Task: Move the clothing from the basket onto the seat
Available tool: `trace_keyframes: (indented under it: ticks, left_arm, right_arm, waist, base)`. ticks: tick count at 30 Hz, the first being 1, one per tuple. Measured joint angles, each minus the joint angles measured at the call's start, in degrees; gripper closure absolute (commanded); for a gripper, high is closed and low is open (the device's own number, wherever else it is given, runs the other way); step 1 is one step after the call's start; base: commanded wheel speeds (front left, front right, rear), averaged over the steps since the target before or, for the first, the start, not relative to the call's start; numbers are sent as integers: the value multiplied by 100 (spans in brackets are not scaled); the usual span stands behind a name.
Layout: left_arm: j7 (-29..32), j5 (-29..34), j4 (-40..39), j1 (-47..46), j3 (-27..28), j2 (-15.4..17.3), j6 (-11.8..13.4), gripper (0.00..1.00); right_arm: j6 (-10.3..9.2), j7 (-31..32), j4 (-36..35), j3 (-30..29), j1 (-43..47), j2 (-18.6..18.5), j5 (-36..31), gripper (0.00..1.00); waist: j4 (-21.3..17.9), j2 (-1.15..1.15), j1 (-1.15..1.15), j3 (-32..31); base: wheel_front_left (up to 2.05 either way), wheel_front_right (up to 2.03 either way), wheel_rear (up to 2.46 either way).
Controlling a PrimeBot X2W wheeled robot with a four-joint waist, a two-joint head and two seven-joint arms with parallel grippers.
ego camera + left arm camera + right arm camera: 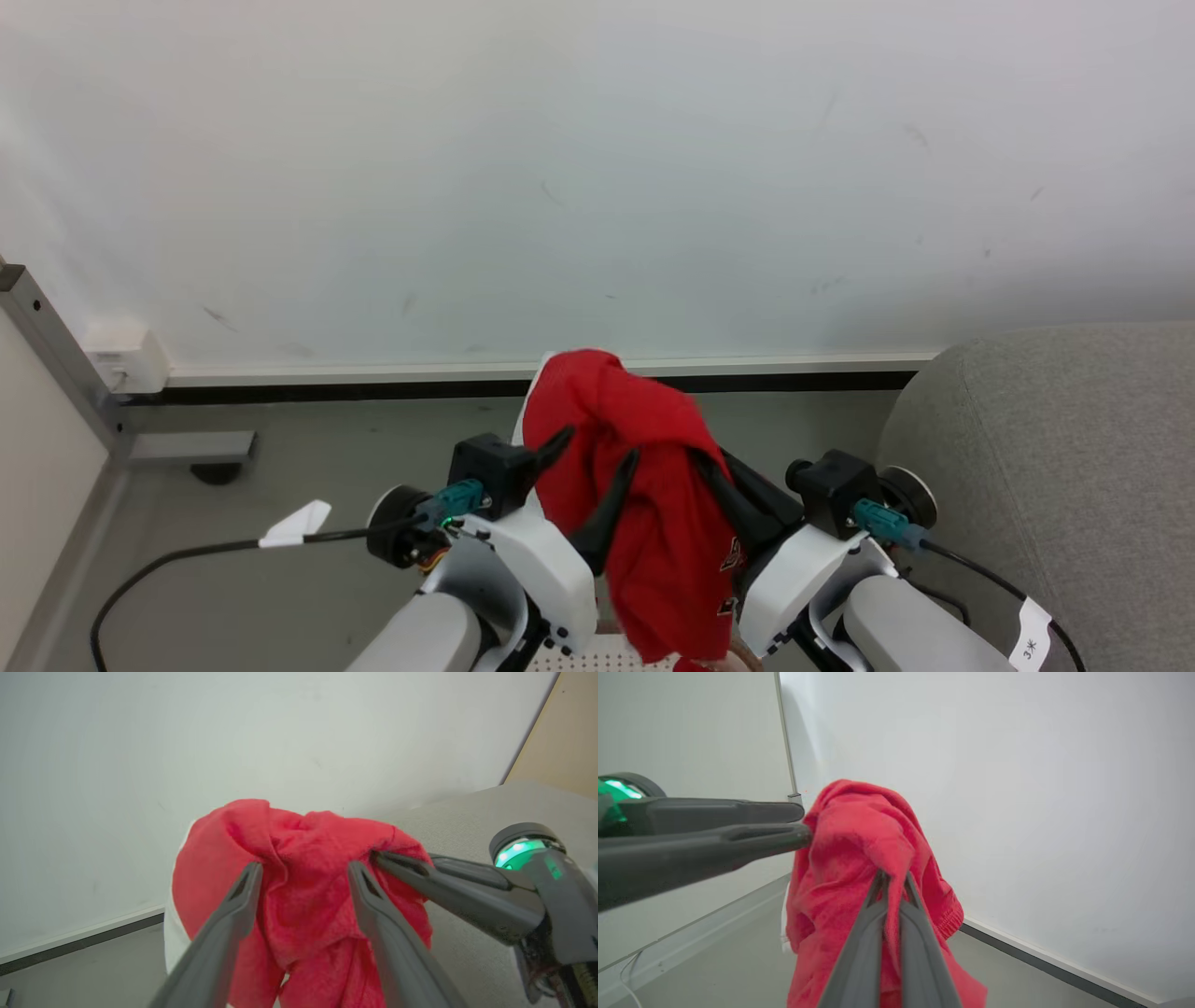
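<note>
Two arms meet at one bundle, and a good deal of it is hard to read. From the left in the head view, the left gripper (602,442) is unclenched. Its long dark fingers are spread, one tip at the left edge of the bright red soft fabric garment (653,532) and the other lying across its front. The garment hangs in the air between the arms, bunched so tightly that I cannot tell what kind it is. A white strip (530,397) peeks out behind its left side, and small dark-and-white marks low on its right fold are too small to read. Its lower end runs off the bottom edge. A sliver of the white perforated plastic basket (579,663) shows directly beneath, the rest cut off. The right gripper (702,462) is half buried in the cloth. Well apart to the right sits the large light grey fabric-upholstered seat (1055,467), its rounded edge in view and the rest out of frame.

The left wrist view supplies what the head view hides. The left fingers stand wide apart with red cloth lying slack between them, unclamped, and the right gripper pokes in from the right with its tip in a fold. The right wrist view settles the other side: the right gripper is clenched on a ridge of the garment, with fabric pinched between its fingers.
</note>
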Motion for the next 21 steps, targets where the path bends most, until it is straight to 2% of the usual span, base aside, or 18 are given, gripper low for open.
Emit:
trace_keyframes:
  ticks: [10, 21]
  left_arm:
    - [-57, -2, -36, 121, -92, 34, 33, 0]
    - [-141, -89, -88, 211, -124, 38, 64, 0]
  right_arm:
    - [0, 0, -138, -867, 60, -40, -530, 100]
    - [0, 0, -503, -1372, 164, -291, -836, 100]
  waist:
    - [-198, 0, 0, 5]
    - [-891, 0, 0, 60]
  base:
    - [0, 0, 0]
    - [0, 0, 0]
